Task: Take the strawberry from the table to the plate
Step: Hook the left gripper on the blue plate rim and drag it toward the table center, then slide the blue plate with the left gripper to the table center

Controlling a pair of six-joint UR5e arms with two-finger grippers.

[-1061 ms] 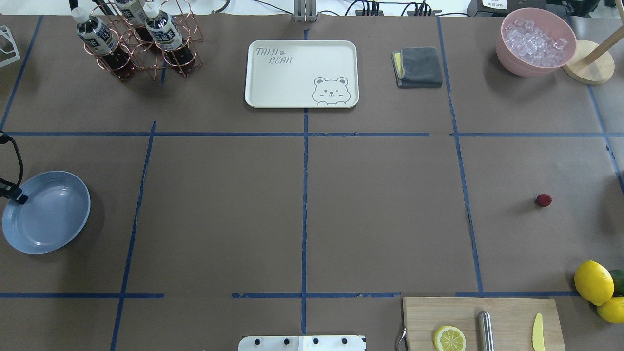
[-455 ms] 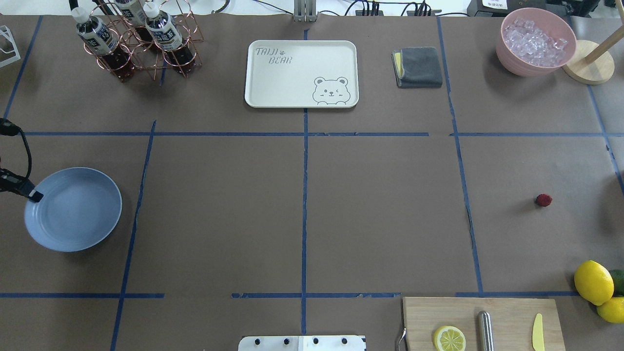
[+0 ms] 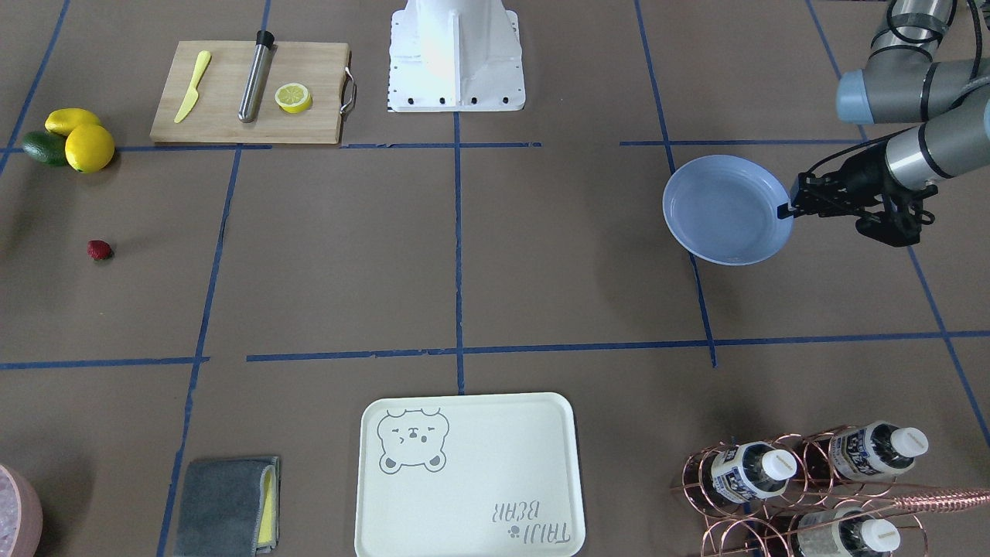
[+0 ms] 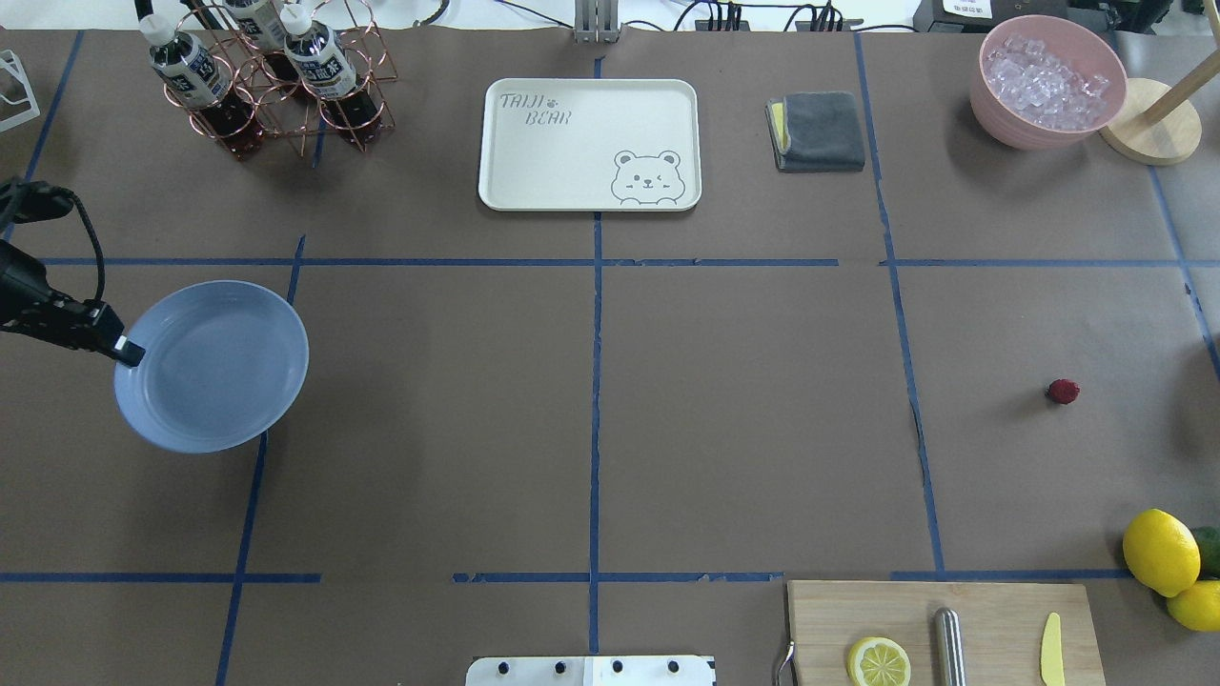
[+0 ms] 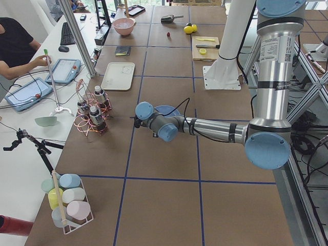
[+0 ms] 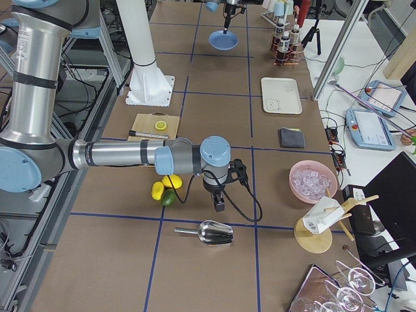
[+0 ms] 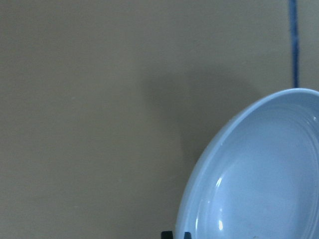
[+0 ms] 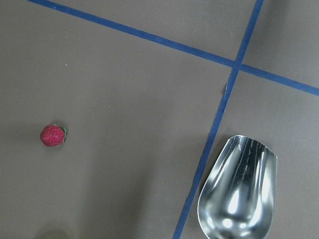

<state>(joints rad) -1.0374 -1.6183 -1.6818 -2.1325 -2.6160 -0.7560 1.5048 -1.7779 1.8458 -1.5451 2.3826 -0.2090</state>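
The table (image 4: 743, 429) carries one of most things. One cream tray (image 4: 572, 162) lies at the middle of the far edge, and one cutting board (image 4: 991, 610) sits against the robot's edge toward the right corner.

The one plate (image 4: 219, 372) is near the table's left edge. The left pincer (image 4: 129, 353) is clamped on its rim, which leaves the whole dish free for fruit. The shadow beneath suggests the plate is held slightly off the table, though that is hard to confirm. The rim grip probably serves to bring the plate closer to the berry.

Three bottles (image 4: 186, 67) stand in a rack at the far left corner, and two whole lemons (image 4: 1160, 551) lie by the right edge, with one metal scoop (image 8: 239, 189) beyond them.

The single strawberry (image 4: 1063, 391) lies alone near the right edge, untouched. The right pincer (image 6: 220, 206) hangs above that area, likely waiting to descend, and it is open.
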